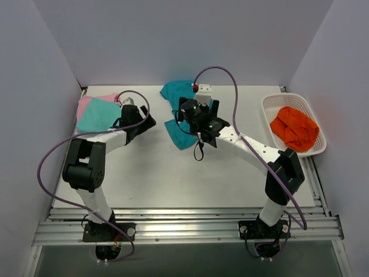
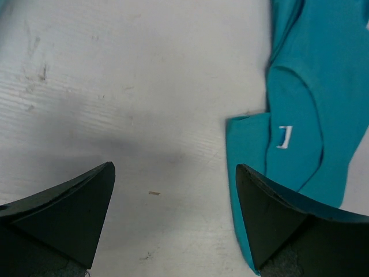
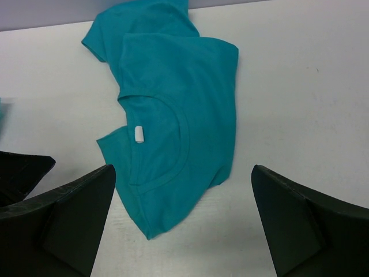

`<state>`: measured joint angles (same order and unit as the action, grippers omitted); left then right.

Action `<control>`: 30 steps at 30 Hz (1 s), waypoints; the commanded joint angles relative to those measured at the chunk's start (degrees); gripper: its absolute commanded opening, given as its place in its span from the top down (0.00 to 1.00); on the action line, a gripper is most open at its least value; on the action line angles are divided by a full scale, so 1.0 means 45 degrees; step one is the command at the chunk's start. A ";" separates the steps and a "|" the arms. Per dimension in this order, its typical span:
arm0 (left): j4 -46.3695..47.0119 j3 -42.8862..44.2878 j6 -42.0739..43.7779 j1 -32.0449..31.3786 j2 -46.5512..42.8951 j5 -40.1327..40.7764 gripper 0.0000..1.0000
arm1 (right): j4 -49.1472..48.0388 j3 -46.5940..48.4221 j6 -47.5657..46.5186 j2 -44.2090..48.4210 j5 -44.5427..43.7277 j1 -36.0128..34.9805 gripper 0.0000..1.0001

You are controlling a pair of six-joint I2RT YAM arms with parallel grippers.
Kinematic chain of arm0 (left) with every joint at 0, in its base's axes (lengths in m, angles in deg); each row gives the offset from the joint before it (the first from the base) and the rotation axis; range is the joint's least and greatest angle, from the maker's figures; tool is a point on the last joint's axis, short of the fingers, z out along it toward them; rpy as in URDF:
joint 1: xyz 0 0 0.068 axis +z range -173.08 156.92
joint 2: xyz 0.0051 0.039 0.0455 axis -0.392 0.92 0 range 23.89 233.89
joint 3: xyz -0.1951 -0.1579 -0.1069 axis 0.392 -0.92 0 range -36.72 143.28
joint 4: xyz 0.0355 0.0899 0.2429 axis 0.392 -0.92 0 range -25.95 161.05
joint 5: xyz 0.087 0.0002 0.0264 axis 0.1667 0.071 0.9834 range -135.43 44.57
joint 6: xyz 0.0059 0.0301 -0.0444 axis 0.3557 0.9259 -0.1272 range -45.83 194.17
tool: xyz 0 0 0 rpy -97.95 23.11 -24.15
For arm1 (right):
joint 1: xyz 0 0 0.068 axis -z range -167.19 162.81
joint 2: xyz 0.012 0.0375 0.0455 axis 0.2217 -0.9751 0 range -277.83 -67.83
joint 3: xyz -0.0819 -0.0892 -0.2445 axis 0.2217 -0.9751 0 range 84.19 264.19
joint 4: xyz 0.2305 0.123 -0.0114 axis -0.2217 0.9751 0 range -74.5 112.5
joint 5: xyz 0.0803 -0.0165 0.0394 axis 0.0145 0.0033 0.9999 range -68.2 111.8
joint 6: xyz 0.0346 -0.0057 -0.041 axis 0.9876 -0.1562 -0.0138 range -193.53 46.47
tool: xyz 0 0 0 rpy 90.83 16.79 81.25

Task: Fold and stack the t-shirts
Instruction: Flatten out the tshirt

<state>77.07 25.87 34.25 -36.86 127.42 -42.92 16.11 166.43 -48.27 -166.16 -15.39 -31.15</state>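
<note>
Jaws on both arms are seen spread wide, with nothing pinched between them. On the left arm [image 1: 109, 138] they are held low over bare worktop [image 1: 173, 179], just beside the far-left corner where an aqua shirt [image 1: 95, 115] is laid on a pink shirt [image 1: 85, 103]; both look folded, so that corner is judged to be the stacking spot. On the right arm [image 1: 253, 147] the jaws are poised above the teal shirt [image 3: 190, 86], which is spread loosely near the middle of the far edge, neck opening and white label [image 3: 138, 133] turned up, one sleeve tucked under and the cloth creased rather than flat. It is judged that this shirt is the one left to be folded. From the left wrist view its near edge is seen just beside one jaw, so a two-sided pull to flatten it could be reached from both arms. A white basket [image 1: 271, 104] holding an orange cloth [image 1: 294, 128] is kept at the right edge, well apart from the folding area. The teal cloth is not touched by either arm.
</note>
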 commanded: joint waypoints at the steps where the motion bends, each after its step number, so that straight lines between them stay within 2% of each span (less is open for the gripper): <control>1: 0.1257 0.0174 -0.0815 -0.0082 0.0899 -0.0556 0.05 | 0.0003 -0.0559 0.0383 0.0872 -0.0232 0.0297 0.00; 7: 0.1924 0.0505 -0.1285 -0.0784 0.2208 -0.1025 0.02 | -0.0016 -0.1145 0.0481 0.1146 -0.0349 0.0551 0.00; 10: 0.1942 0.0604 -0.1440 -0.1019 0.2386 -0.0792 0.01 | -0.0659 -0.1165 0.0540 0.1049 0.0195 0.0610 0.00; 13: 0.2197 -0.0215 -0.1500 -0.0942 0.1354 0.0222 0.01 | -0.1908 -0.0739 0.0559 0.0290 0.2477 0.0474 0.00; 15: 0.1868 -0.0683 -0.1383 -0.0748 0.0104 0.0963 0.02 | -0.1932 0.0177 0.0696 -0.1191 0.3086 0.0066 0.00; 17: 0.1399 -0.0764 -0.1053 -0.0591 -0.1142 0.1278 0.03 | -0.1096 0.2141 0.0755 -0.3137 0.3127 -0.0267 0.00; 20: 0.0559 -0.0589 -0.0583 -0.0298 -0.2084 0.1397 0.05 | -0.0641 0.3868 0.0969 -0.5076 0.3692 -0.0484 0.00; 26: 0.0576 -0.1641 -0.0641 0.0503 -0.3688 0.1358 0.05 | -0.0486 0.4966 0.1887 -0.7150 0.4221 -0.0328 0.00; 30: 0.0517 -0.1935 -0.0698 0.1011 -0.4157 0.0911 0.05 | -0.0465 0.5201 0.2239 -0.7759 0.4260 -0.0328 0.00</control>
<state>78.97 18.57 30.88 -33.74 110.43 -37.35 12.98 186.54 -40.40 -201.50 3.08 -33.10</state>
